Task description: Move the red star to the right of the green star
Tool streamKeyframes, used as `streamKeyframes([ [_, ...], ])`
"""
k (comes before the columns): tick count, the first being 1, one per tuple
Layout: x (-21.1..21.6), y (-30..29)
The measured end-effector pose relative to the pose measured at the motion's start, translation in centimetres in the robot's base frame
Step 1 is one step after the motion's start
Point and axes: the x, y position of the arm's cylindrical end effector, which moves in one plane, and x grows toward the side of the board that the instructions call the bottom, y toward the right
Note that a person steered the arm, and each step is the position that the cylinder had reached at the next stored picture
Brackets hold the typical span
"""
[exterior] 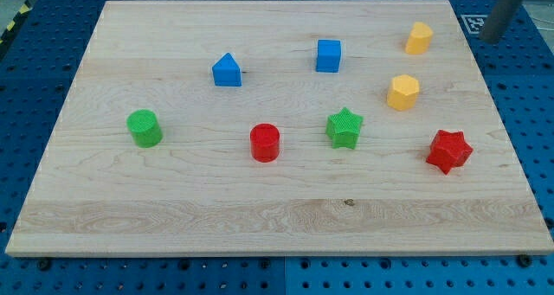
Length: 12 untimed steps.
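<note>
The red star lies at the view's right side of the wooden board. The green star lies left of it and slightly higher, with a wide gap between them. My rod comes in at the view's top right corner, and my tip sits just off the board's right edge, well above the red star and far from the green star. It touches no block.
A red cylinder lies left of the green star. A green cylinder is at the left. A blue house-shaped block and a blue cube lie near the top. Two yellow blocks lie at the upper right.
</note>
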Motion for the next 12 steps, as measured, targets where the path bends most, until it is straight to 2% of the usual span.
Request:
streamKeyframes([
  [1,1.4,-0.9],
  [4,9.0,-2.1],
  [8,23.9,-2.5],
  [11,24.4,-8.3],
  [12,21.7,-9.0],
])
